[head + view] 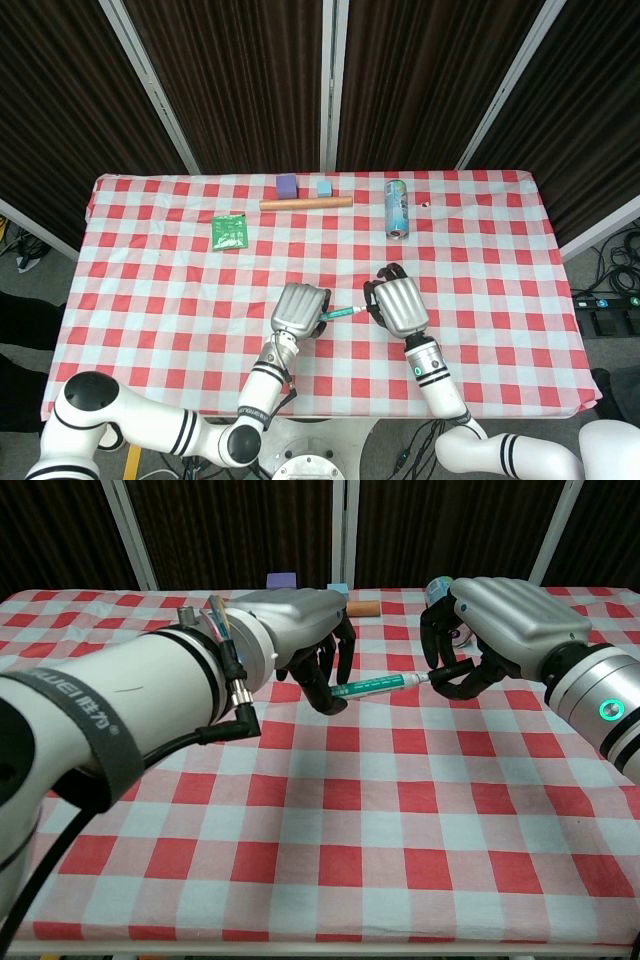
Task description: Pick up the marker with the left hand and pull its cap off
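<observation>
Silvery left hand (pixel 300 630) grips slim teal marker (pixel 375 687); right hand (pixel 490 630) pinches its cap end.

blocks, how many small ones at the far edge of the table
2: a purple block and a light blue block, side by side just behind the wooden stick. Nothing suggests others hidden.

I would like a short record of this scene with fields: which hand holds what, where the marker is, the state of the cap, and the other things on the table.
left hand: grips the marker by its green barrel
right hand: fingers closed on the marker's far end
marker position: lifted above the table, lying about level between the two hands
cap: hidden inside the right hand; cannot tell whether it is off
far side of table: purple block, blue block, wooden rod, can lying on its side, green packet
</observation>
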`<state>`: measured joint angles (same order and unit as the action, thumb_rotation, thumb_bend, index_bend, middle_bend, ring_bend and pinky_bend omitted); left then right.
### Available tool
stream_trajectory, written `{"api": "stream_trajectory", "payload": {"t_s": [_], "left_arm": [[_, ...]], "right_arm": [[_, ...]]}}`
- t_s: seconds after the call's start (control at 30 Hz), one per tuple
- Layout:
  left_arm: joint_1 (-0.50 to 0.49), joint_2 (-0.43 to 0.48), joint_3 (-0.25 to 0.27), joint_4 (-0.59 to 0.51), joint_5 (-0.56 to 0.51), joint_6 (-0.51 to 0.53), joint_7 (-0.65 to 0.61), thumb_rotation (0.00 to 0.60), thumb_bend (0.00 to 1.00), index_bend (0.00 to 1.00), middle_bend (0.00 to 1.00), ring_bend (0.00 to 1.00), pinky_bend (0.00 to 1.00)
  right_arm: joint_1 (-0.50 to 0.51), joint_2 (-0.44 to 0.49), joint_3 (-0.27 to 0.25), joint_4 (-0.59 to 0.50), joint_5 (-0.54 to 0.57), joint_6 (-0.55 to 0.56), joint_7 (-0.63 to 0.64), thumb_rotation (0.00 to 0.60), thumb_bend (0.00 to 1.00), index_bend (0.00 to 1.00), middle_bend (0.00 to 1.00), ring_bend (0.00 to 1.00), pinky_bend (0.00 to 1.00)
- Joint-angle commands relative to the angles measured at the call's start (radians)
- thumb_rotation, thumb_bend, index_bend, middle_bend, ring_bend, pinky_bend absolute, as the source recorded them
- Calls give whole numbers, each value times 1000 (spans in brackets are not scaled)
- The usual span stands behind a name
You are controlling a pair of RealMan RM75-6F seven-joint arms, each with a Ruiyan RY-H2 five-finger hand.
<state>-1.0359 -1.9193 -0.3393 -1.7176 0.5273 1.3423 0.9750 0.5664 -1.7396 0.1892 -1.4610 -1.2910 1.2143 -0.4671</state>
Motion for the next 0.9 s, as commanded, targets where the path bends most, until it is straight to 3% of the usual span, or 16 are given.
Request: {"api": "stream_trajectory", "payload": {"t_s": [0.03,0.6,0.9], "left_arm": [[6,5,4,0,4,1,-7,600,404,562,588,514,546],[94,37,77,47,47,-10,-106,600,403,562,588,514,546],[147,43,117,120,102,-51,-188,600,394,562,588,514,546]], "right_arm": [[-6,4,-3,4,3,4,6,600,270,791,664,325,239],[-29,-5,-6,107,58,-25,55,600,272,804,670,325,239],[-28,-35,25,208,100,-43,97,600,268,781,653,326,229]]}}
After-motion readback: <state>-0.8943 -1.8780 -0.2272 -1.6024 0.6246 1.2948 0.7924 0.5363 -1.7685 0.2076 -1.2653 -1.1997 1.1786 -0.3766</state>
